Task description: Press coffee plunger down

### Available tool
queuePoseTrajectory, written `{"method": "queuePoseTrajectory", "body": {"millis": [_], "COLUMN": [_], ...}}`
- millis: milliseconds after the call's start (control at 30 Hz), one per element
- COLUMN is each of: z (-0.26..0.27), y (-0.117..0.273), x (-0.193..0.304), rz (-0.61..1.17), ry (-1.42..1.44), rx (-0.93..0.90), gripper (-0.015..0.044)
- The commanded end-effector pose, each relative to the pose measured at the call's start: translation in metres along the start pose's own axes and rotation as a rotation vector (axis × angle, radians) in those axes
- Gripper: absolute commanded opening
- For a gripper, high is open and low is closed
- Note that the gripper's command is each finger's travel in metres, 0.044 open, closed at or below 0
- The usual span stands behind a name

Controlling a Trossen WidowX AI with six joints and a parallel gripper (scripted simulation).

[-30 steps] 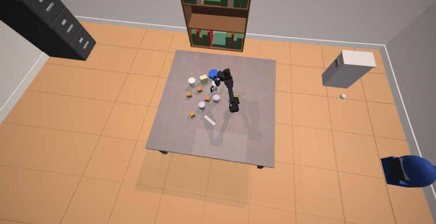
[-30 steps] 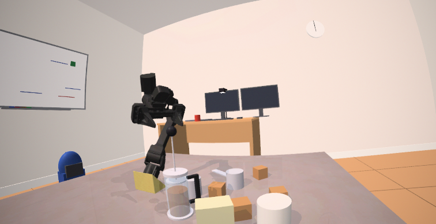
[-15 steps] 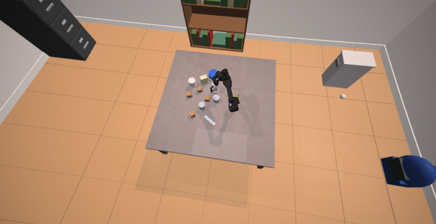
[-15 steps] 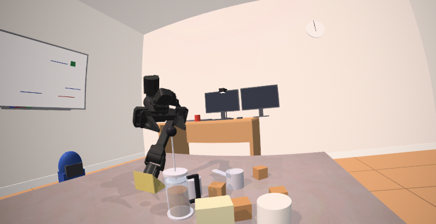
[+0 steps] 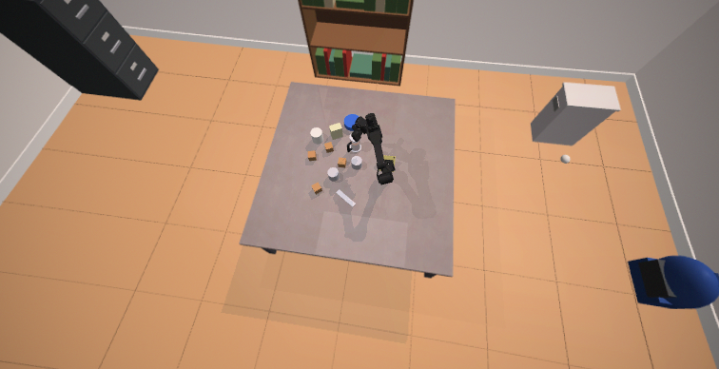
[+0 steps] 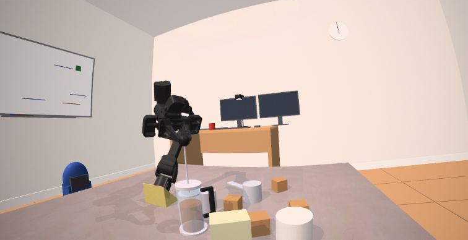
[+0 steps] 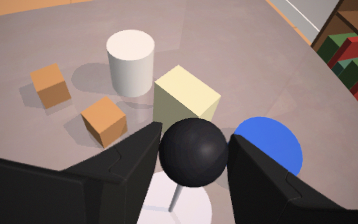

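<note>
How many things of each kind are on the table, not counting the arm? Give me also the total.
Orange cubes: 4
Pale cylinders: 3
Pale yellow block: 1
Yellow wedge: 1
Blue disc: 1
White flat bar: 1
Coffee press: 1
Total: 12

The table [image 5: 412, 225] carries four orange cubes [image 5: 312, 155], three white cylinders [image 5: 316, 134], one yellow block [image 5: 336, 129], one blue disc [image 5: 350, 121] at the group's one o'clock, one white bar [image 5: 345, 198] and one coffee press [image 6: 191, 210].
</note>
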State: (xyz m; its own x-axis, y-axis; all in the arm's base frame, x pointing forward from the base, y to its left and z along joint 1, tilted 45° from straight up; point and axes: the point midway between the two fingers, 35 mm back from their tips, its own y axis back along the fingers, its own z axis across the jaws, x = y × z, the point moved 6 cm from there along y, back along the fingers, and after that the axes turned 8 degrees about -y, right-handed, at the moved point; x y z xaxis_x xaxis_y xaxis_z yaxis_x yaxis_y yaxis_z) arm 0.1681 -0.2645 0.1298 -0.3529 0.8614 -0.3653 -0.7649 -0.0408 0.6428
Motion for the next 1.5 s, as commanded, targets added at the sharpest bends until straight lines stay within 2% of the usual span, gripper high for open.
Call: {"method": "queuePoseTrajectory", "body": {"millis": [0, 1467], "z": [0.0, -0.01], "y": [0.0, -0.039], "x": [0.0, 0.051], "rz": [0.001, 0.002], "ry": [-0.004, -0.004], "rx": [0.0, 0.002], "gripper": [0.0125, 0.0125]}}
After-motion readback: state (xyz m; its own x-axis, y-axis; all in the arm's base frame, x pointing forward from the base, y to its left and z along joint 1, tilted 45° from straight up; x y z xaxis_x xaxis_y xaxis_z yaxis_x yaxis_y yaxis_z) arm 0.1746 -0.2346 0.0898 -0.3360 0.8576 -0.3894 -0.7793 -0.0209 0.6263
